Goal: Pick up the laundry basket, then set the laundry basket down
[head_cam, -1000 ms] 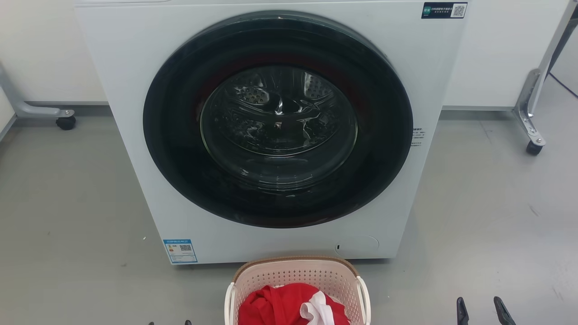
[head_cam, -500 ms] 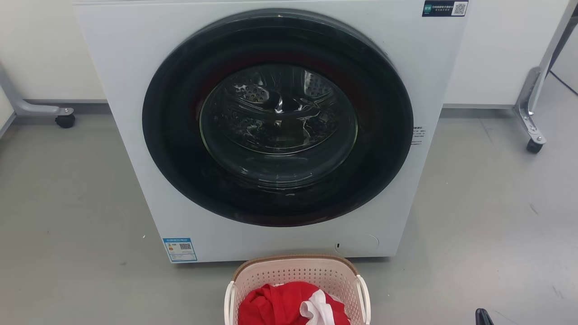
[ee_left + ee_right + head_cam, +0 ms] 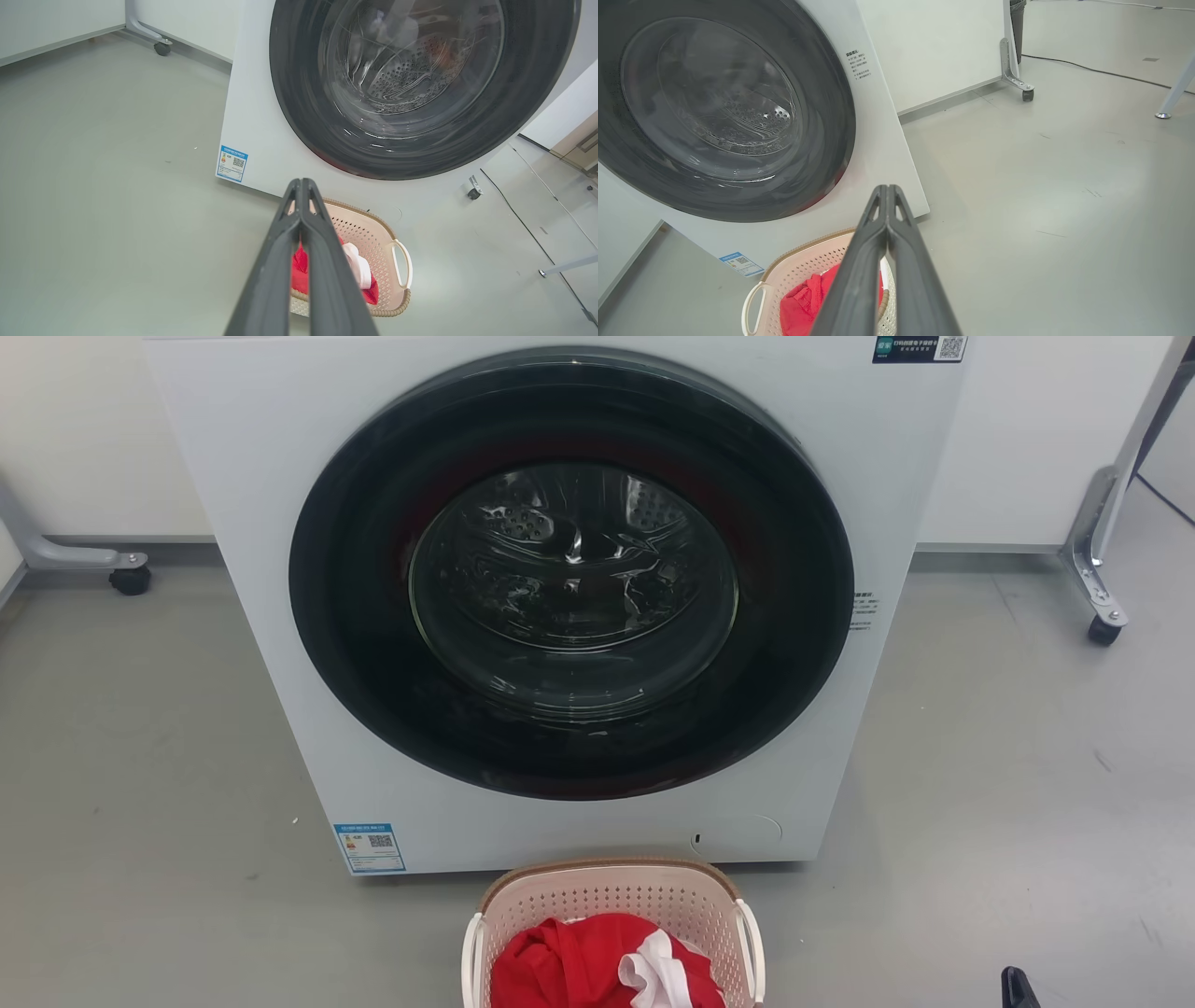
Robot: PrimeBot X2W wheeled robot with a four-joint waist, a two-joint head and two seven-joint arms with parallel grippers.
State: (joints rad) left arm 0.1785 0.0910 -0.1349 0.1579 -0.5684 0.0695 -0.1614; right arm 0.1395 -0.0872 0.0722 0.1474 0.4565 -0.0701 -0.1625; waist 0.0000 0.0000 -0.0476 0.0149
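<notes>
Laundry room, seen facing a white washer (image 3: 280, 523) with its round dark door closed. At left, the left claw (image 3: 302, 184) hangs above the grey floor (image 3: 140, 756), its two fingers pressed together and holding nothing. In the middle, the basket (image 3: 607, 868) sits on the floor just in front of the washer, with a red cloth (image 3: 569, 961) heaped inside. Its white handles face left and right, one towards each arm. Its long axis seems to run from left to right, though the near end is cut off. At right, the right claw (image 3: 887, 189) is likewise closed and empty, well apart from the basket. The basket lies between and below both claws, neither clearly nearer.
</notes>
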